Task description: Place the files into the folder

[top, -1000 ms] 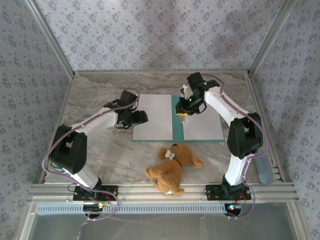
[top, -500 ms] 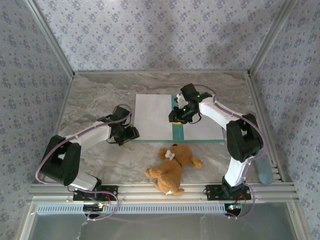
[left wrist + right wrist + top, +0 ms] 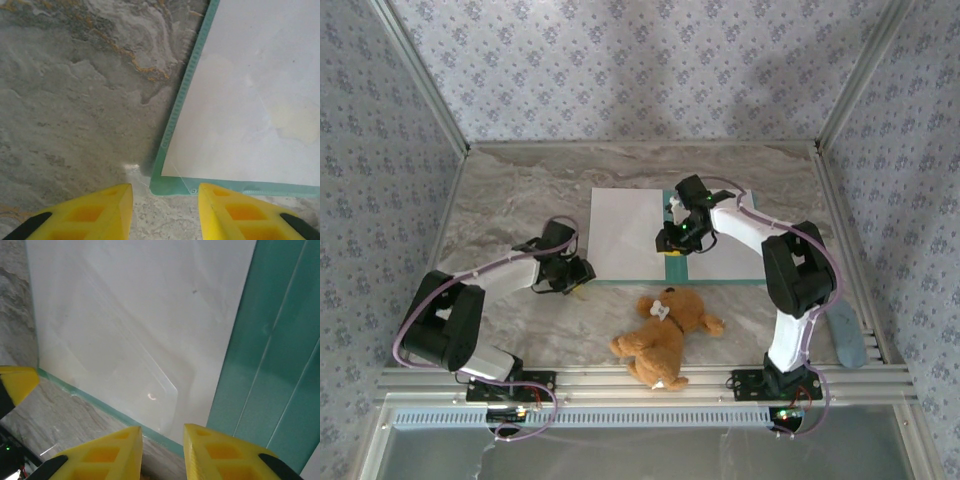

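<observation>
Now lying open mid-scene, the thin teal-green card folder carries two plain white paper sheets. The left gripper, half-spread and empty, hovers at its near-left corner. The right gripper, narrow and empty, hovers near the spine. Light, floppy, slippery: best pinched at a cover's edge.

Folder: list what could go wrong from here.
1. The left gripper sits at the folder's near-left corner; lifting there may slide the white sheet off.
2. The right gripper hovers low at the near edge and could snag that sheet.
3. The teddy bear lies close by and could get bumped.
</observation>
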{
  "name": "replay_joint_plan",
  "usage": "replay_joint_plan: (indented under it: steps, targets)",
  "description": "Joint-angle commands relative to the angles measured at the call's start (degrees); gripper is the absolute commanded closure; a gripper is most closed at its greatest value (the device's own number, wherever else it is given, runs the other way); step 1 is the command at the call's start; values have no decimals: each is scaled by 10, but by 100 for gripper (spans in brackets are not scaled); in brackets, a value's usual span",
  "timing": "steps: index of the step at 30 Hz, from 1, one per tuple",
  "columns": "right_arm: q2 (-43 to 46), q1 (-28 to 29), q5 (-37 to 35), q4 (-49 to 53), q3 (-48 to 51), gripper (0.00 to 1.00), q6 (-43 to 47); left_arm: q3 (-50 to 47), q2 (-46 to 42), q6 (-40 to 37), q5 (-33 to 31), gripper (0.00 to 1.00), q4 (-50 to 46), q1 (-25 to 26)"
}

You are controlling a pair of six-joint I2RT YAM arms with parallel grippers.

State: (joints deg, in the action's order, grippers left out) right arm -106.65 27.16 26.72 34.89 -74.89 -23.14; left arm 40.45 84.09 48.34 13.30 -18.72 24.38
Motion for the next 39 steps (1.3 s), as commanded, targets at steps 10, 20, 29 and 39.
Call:
replay_joint_plan:
  steps: [10,20,29,39]
  targets:
    - [-18,4,-16,7,8,70,-6,-16,-6,11,21,67,44,-11]
    - [-27,4,-20,8,10,70,-6,-23,-2,11,19,62,47,-14]
    - [-36,3,-22,5,16,70,-7,-37,3,26,41,71,94,-15]
    - [-37,3,-22,2,23,70,-9,-53,0,39,59,76,147,-18]
